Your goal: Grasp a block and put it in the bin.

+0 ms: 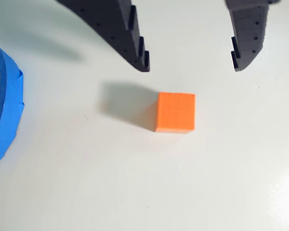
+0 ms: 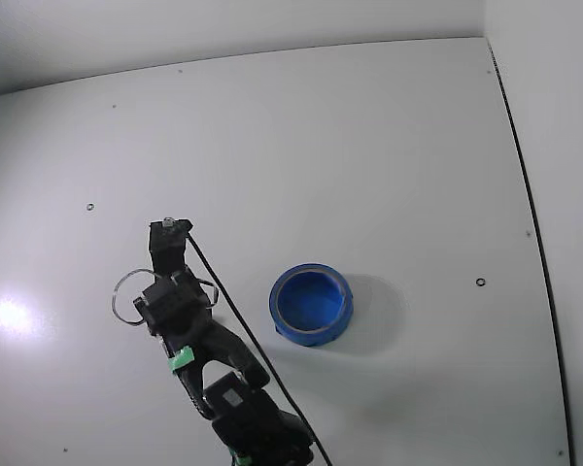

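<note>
**Claw spread above the block, bin off to the side**

In the wrist view the claw (image 1: 190, 65) is hanging with its two dark, ridged fingers (image 1: 130, 38) spread wide apart, nothing between them. The fingertips are showing at the top of the picture, and the orange-red block (image 1: 175, 112) is sitting on the white counter (image 1: 135, 192) just below the gap, closer to the left fingertip's side than the right, touching neither finger. The block is resting flat and square, throwing a soft shadow to its left.

At the left edge of that view, a curved piece of the blue bin (image 1: 7, 110) is showing, well apart from the block.

In the fixed view the black arm (image 2: 189, 330) is reaching up from the bottom edge, and the bin (image 2: 311, 304) is standing upright on the counter just to its right, round and empty. The block is hidden under the arm there.
</note>
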